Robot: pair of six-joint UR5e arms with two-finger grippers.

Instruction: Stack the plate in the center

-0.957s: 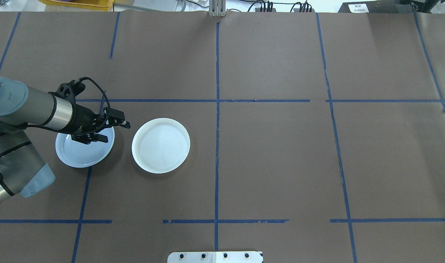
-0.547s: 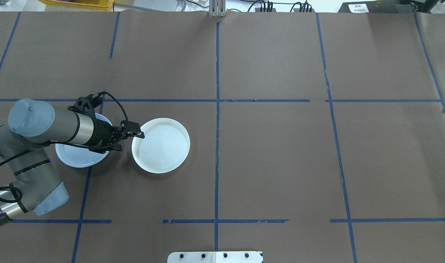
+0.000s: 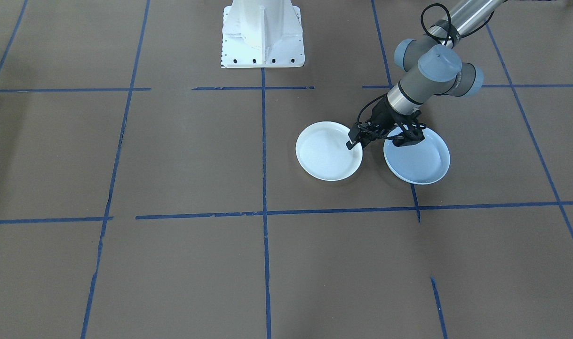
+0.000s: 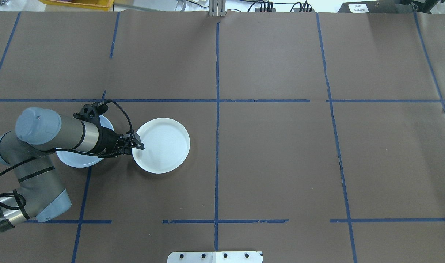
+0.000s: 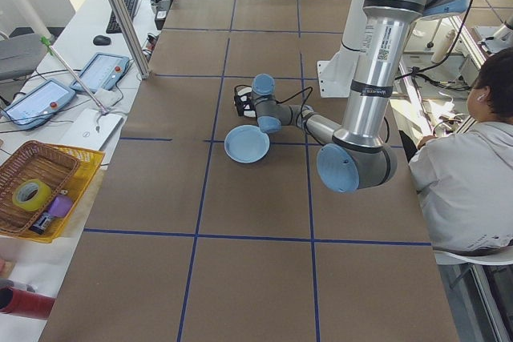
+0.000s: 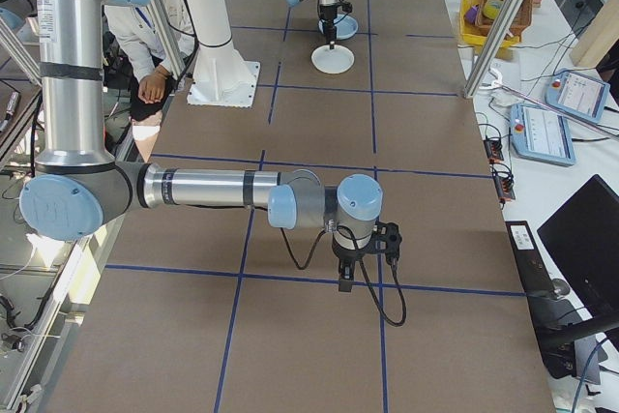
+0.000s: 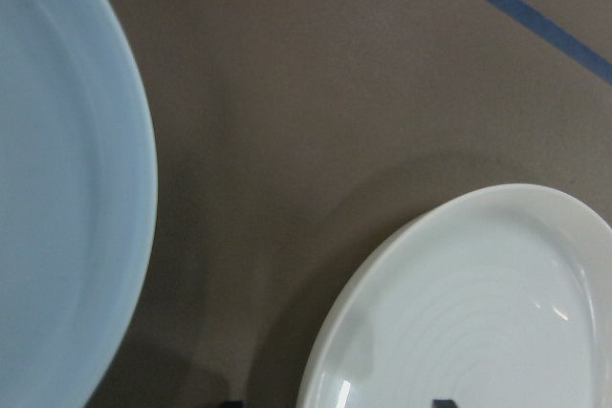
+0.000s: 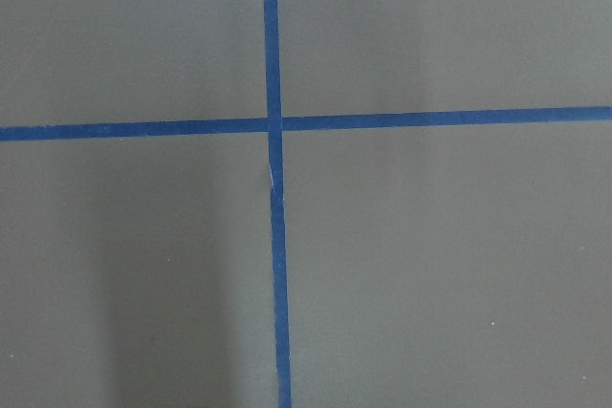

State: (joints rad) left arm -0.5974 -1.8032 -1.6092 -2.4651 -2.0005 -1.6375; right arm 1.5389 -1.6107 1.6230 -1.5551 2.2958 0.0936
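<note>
Change: left tool (image 4: 136, 145) has moved from smooth blue plate (image 4: 71, 159) to ringed plate (image 4: 164, 146).
Left tool: open, straddling ringed plate's rim, holding nothing.
Right tool (image 6: 346, 282): holding nothing.

The left tool (image 4: 134, 145) is pointing down at a slant, fingers parted. The right tool (image 6: 360, 260) is hanging straight down from its outstretched arm.

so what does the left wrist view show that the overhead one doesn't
Only the left wrist view: faint concentric rings inside the white plate, and the bare gap between the two plates. Only the overhead: the left arm, its fingers at the white plate's near rim, and the white plate almost whole on the table. Both: the white plate and the blue plate side by side, apart.
</note>
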